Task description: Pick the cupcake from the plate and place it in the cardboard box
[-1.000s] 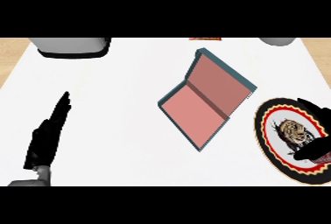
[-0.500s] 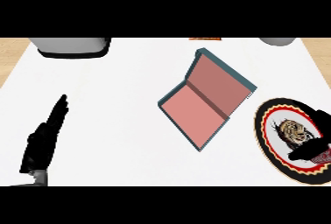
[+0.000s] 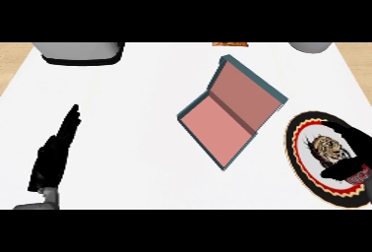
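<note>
White counter point(image 3: 145, 98) fills our view, with wooden strips showing at the far corners, a grey block point(image 3: 80, 51) against the far edge at left, a small orange-brown thing point(image 3: 231, 44) at far centre and a pale rounded thing point(image 3: 311, 47) at far right.

Starting at the left, our left hand point(image 3: 52, 157) rests open near the lower edge, fingers straight and pressed together, pointing away from us. It touches nothing, and it lies well apart from everything the task concerns.

Moving to the middle, the cardboard box point(image 3: 231, 113) lies opened flat on a diagonal, teal outside and pink inside, with a fold down the centre. Its walls look low, so we judge that a cupcake set near an edge could tip over the rim or roll out. The box also looks light; a knock from a descending hand could skate it across the counter.

Further right sits the plate point(image 3: 305, 147), dark-rimmed with a patterned centre, close beside the box but not touching it. Our right hand point(image 3: 352, 160) is over the plate's near right part, fingers still open around the cupcake point(image 3: 358, 176), of which only a reddish scrap shows under the black fingers. It has not left the plate yet.

The hazards we see: the hand hides the cupcake, so a poor hold would go unnoticed; a soft cake may crush or slip during the carry leftward; and dragging low could nudge the plate into the box.
</note>
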Controlling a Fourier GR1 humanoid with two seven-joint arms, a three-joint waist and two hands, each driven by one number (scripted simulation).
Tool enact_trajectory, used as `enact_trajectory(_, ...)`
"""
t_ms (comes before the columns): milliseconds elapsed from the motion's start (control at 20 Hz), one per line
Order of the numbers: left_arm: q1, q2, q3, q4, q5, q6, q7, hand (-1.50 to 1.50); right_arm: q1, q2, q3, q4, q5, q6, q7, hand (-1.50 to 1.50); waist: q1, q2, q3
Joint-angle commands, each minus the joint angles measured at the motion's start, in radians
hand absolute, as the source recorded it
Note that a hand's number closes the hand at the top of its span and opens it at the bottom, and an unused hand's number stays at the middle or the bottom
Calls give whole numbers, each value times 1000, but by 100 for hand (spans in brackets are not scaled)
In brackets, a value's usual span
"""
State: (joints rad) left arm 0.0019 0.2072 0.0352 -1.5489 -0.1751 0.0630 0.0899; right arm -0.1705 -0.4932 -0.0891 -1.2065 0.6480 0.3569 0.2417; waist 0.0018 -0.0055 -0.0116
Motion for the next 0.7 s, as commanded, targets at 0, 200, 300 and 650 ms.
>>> enact_trajectory(0,6,-20,-24,-86,-33,22,78,0,-10,3,-29,106,-15,-8,-85,150,4,6,12)
enact_trajectory(200,44,-8,1,-11,-13,-13,-26,0,31,-11,-8,15,100,-155,-82,150,-2,5,12)
enact_trajectory(300,36,-29,-7,-47,-12,-5,27,0,-14,-15,-9,102,148,-219,-116,150,3,6,12)
enact_trajectory(650,-47,-44,12,77,-45,17,-23,0,6,-45,0,32,188,-272,-234,150,-6,6,12)
